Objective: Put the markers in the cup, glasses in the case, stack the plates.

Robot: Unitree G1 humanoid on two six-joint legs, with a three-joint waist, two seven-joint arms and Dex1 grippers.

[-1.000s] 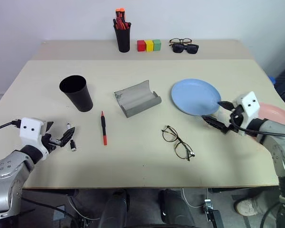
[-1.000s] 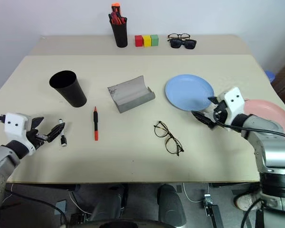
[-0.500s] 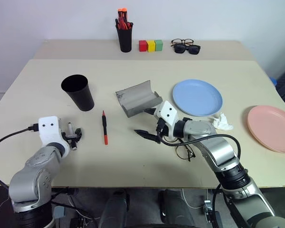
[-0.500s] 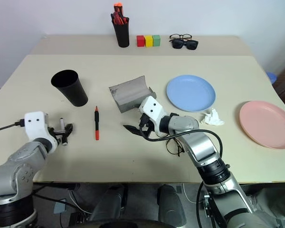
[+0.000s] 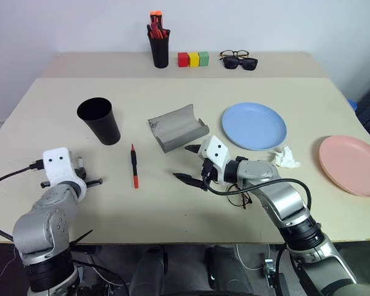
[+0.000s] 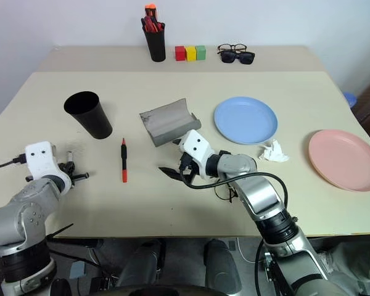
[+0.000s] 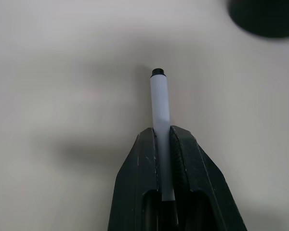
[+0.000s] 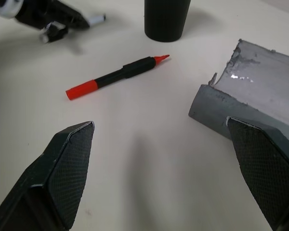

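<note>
Near the desk's (image 5: 172,216) left front corner, the left gripper (image 7: 163,144) is clamped on the white marker (image 7: 160,110), whose barrel juts out past the fingertips with a small black tip at its far end. Further back on the left side stands the black cup (image 5: 100,120), upright with its wide rim up. Just to its right, nearer the front edge, the black marker with red ends (image 5: 134,165) lies flat on the desk, running front to back. At the back edge a smaller black pot (image 5: 159,49) holds a bunch of red and orange pens, with red, yellow and green blocks (image 5: 193,59) beside it. In the middle of the desk the grey case (image 5: 177,127) lies open, lid tipped back. Just in front of it, the right gripper (image 5: 193,164) hovers with its two black fingers spread wide and nothing between them. The wire-rimmed glasses (image 5: 240,197) lie under that arm's forearm toward the front edge, partly hidden. Two more pairs of glasses (image 5: 238,60) sit at the back edge. The blue plate (image 5: 254,126) rests right of the case, a crumpled white tissue (image 5: 287,158) beside it, and the pink plate (image 5: 351,165) lies apart by the right edge
</note>
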